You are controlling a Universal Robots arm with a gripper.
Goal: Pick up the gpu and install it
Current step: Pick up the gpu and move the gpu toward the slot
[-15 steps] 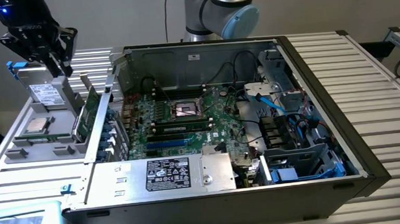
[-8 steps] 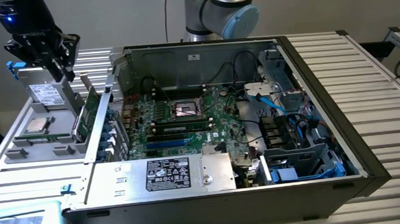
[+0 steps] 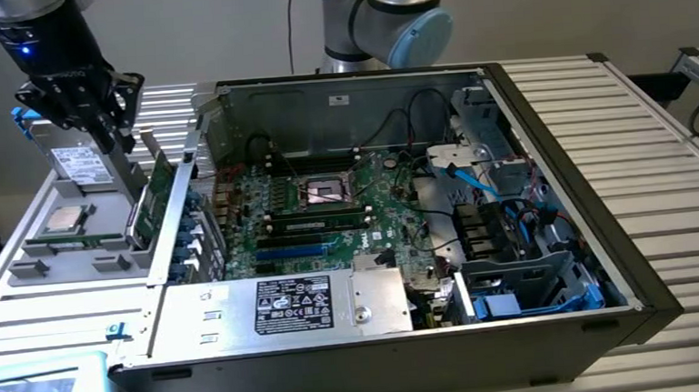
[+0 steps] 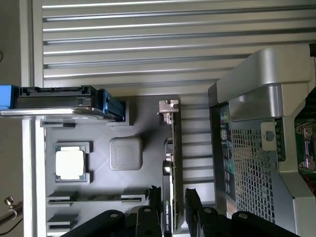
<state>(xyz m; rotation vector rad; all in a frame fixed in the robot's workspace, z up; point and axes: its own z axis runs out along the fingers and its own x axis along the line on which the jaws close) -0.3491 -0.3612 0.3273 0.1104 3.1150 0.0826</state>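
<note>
The gpu (image 3: 155, 191) stands on edge in a slot of the grey parts tray (image 3: 81, 267), its green circuit board facing the open computer case (image 3: 571, 237). In the wrist view the gpu (image 4: 173, 143) shows edge-on as a thin dark strip with a metal bracket at its far end. My gripper (image 3: 116, 142) hangs just above the tray, over the card's far end. Seen from the wrist, the gripper (image 4: 173, 200) is open, one black finger (image 4: 154, 197) on each side of the card's edge with a small gap to it. Nothing is held.
A silver hard drive (image 3: 81, 165) with a white label stands upright in the tray behind the gpu, and a CPU (image 3: 66, 221) lies flat beside it. The motherboard (image 3: 314, 207) lies inside the case, with the power supply (image 3: 320, 303) in front. Slatted metal table (image 3: 662, 140) all around.
</note>
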